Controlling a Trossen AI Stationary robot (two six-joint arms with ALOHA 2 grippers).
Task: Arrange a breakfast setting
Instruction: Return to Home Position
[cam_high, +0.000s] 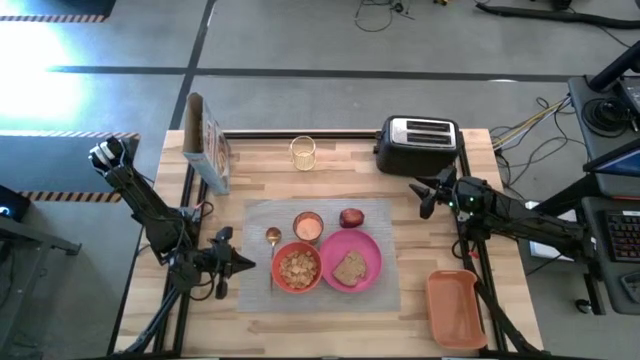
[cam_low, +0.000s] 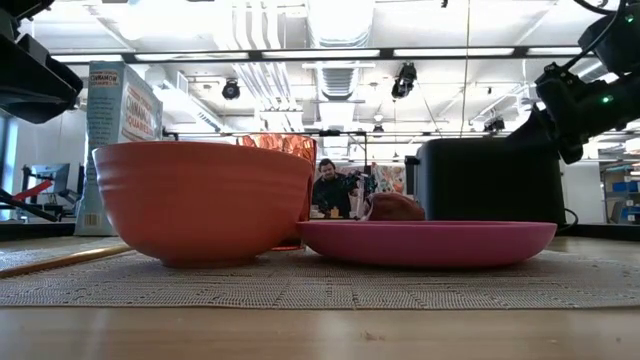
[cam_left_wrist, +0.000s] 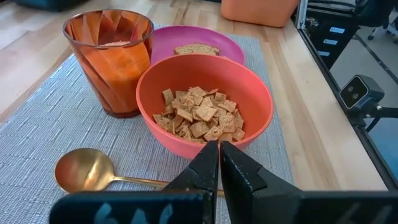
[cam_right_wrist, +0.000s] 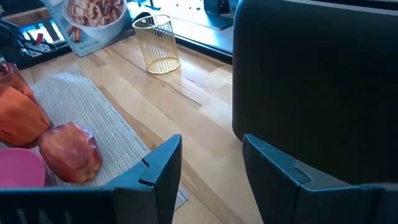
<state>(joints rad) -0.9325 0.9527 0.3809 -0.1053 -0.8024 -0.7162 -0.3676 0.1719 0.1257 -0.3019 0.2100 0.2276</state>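
A grey mat (cam_high: 320, 250) lies in the table's middle. On it stand a pink plate (cam_high: 350, 259) with a brown toast slice (cam_high: 349, 268), a red-orange bowl (cam_high: 296, 267) of cereal, a clear cup (cam_high: 308, 227) of orange drink, a red apple (cam_high: 351, 217) and a gold spoon (cam_high: 272, 243). My left gripper (cam_high: 243, 263) is shut and empty, left of the bowl. My right gripper (cam_high: 425, 195) is open and empty, just in front of the toaster (cam_high: 418, 143). In the left wrist view the bowl (cam_left_wrist: 204, 102) lies just beyond my fingertips.
A cereal box (cam_high: 205, 142) stands at the far left. A gold wire cup (cam_high: 303, 152) stands at the far middle. An orange tray (cam_high: 454, 308) lies at the near right. Bare wood shows along the near edge.
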